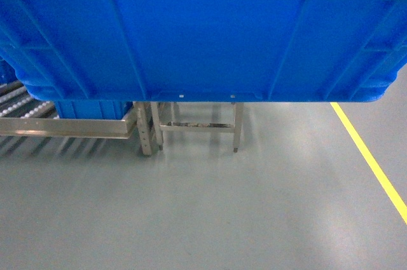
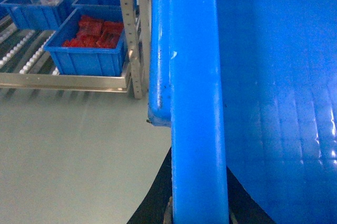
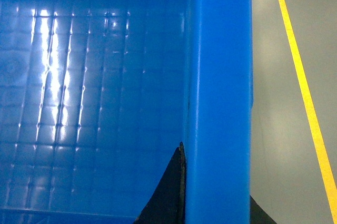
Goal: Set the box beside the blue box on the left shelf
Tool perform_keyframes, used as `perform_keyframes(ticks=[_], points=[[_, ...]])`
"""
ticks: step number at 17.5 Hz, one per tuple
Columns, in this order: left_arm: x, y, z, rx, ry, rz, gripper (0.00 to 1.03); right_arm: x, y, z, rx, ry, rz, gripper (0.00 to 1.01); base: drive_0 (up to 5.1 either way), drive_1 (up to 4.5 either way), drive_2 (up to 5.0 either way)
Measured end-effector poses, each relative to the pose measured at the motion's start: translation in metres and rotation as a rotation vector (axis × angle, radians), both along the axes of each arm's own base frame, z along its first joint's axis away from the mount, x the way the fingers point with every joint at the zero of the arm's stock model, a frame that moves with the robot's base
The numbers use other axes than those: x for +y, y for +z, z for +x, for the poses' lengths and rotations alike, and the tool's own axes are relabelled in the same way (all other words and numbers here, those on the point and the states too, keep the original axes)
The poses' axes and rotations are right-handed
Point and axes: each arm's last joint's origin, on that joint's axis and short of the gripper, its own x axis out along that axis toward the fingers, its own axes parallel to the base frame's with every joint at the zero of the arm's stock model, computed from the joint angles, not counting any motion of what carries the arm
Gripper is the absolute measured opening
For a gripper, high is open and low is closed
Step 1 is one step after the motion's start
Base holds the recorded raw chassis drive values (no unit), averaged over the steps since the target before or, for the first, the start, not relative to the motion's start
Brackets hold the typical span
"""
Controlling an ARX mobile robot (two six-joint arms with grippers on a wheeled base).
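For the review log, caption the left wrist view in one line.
Left gripper clamps the big blue crate's rim; a smaller bin of red parts sits on the roller rack.

We see the box [image 1: 203, 35] filling the whole upper head view, so it blocks our sight of anything beyond it at that height. Below it the grey floor [image 1: 210, 206] lies open up to the yellow line [image 1: 372, 162] on the right. On the left, the left shelf [image 2: 63, 80] stands with its front rail across the way; its near right lane is taken by a small blue crate [image 2: 89, 50] of red parts, and another crate [image 2: 37, 10] sits farther back. The roller lanes [image 2: 23, 55] to their left look free, though we cannot see far. A steel stand [image 1: 198, 125] sits just right of the shelf's upright post [image 2: 130, 34].
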Motion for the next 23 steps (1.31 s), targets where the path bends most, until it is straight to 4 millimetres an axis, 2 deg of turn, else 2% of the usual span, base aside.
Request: perform_keyframes(ticks=[13,17,23], points=[[0.0000,-0.0001,0.0000,0.001,0.000,0.001,0.05,-0.0001,-0.0004,-0.0003,0.005,-0.001,0.000,0.07,0.0,4.29,-4.2],[0.0000,-0.0007,0.0000,0.006,0.000,0.002,0.05,0.0000,-0.0019,0.0007,0.010,0.000,-0.001,0.07,0.0,0.00,0.0],[-0.0006,-0.0002,0.0001,0.001,-0.001,0.001,0.05,-0.0003,-0.0007,0.0005,0.003,-0.002,0.000,0.07,-4.6,1.56,3.7]])
